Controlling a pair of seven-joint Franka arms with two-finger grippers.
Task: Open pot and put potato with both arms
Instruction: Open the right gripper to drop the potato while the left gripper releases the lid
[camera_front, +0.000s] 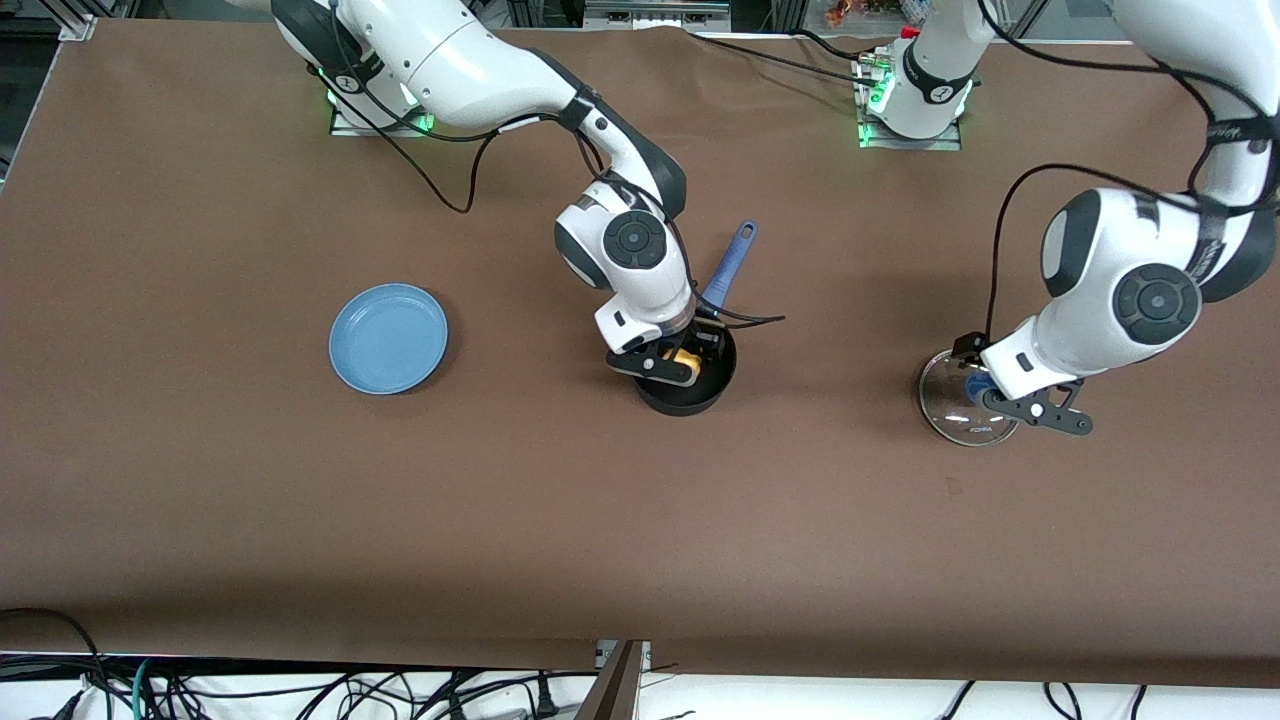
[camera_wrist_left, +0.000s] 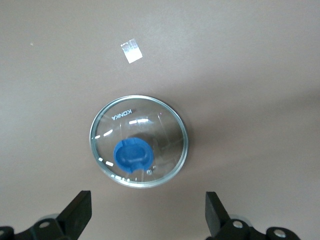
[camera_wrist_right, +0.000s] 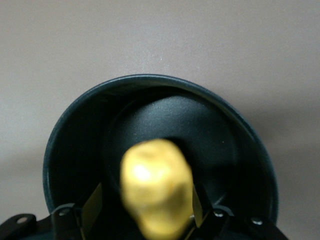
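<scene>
The black pot (camera_front: 685, 385) with its long blue handle (camera_front: 728, 265) stands mid-table, lid off. My right gripper (camera_front: 672, 362) is down in the pot's opening. The yellow potato (camera_wrist_right: 157, 187) is between its fingers (camera_wrist_right: 94, 202), over the pot's bottom (camera_wrist_right: 165, 120). There is a dark gap between the potato and one finger, so the gripper looks open. The potato also shows in the front view (camera_front: 684, 357). The glass lid (camera_wrist_left: 139, 141) with its blue knob (camera_wrist_left: 132, 155) lies flat on the table toward the left arm's end. My left gripper (camera_wrist_left: 147, 215) hangs open and empty above the lid (camera_front: 962, 405).
A flat light-blue plate (camera_front: 388, 337) lies toward the right arm's end of the table. A small scrap of clear tape (camera_wrist_left: 131, 51) lies on the brown table cover near the lid. Cables run along the table's front edge.
</scene>
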